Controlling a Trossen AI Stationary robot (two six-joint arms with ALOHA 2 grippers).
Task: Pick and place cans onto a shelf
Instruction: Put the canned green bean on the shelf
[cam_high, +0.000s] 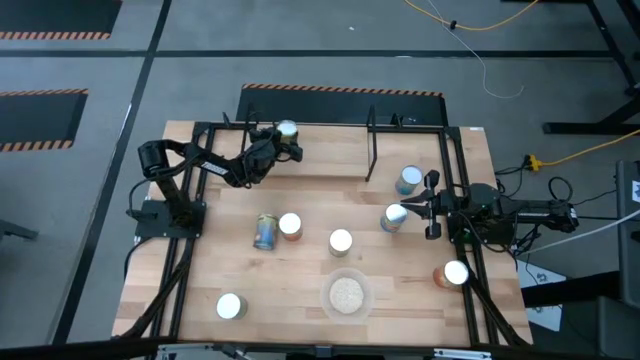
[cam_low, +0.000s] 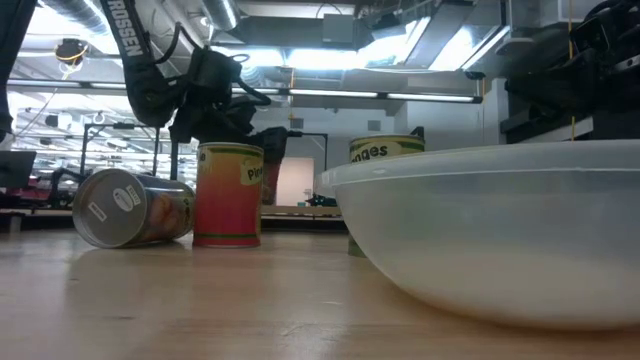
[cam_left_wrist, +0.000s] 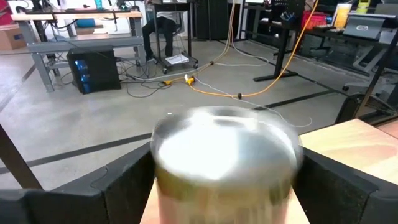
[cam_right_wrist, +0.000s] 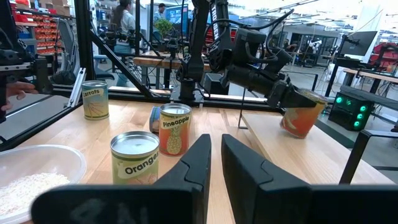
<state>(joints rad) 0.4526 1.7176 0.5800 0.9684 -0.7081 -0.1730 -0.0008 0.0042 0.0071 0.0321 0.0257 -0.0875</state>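
A can with a silver top (cam_high: 287, 130) and an orange-red label (cam_right_wrist: 301, 118) is at the far left of the shelf (cam_high: 330, 150), tilted just over the light board (cam_right_wrist: 298, 155). My left gripper (cam_high: 282, 140) is shut on it, and the can fills the left wrist view (cam_left_wrist: 227, 155). At the table's right, my right gripper (cam_high: 432, 207) waits shut and touches nothing. Loose cans stand on the table: a pineapple can (cam_right_wrist: 175, 127), an orange can (cam_right_wrist: 134, 158), a carrots can (cam_right_wrist: 94, 99) and a blue one (cam_high: 408, 180). One can lies on its side (cam_low: 130, 208). My left gripper has the can between its two fingers, one on each side of the can's wall (cam_left_wrist: 163, 186), just below the top rim. The fingers come about level from the table's left. The can leans in the hold; I cannot tell whether its lower end (cam_right_wrist: 291, 132) touches the shelf board.
A clear bowl of pale grains (cam_high: 347, 293) stands near the front edge. A blue can (cam_high: 395, 217) stands right by my right gripper's fingertips. Another can (cam_high: 452, 272) sits at the right edge. The shelf's black uprights (cam_high: 372, 150) rise beside the free board.
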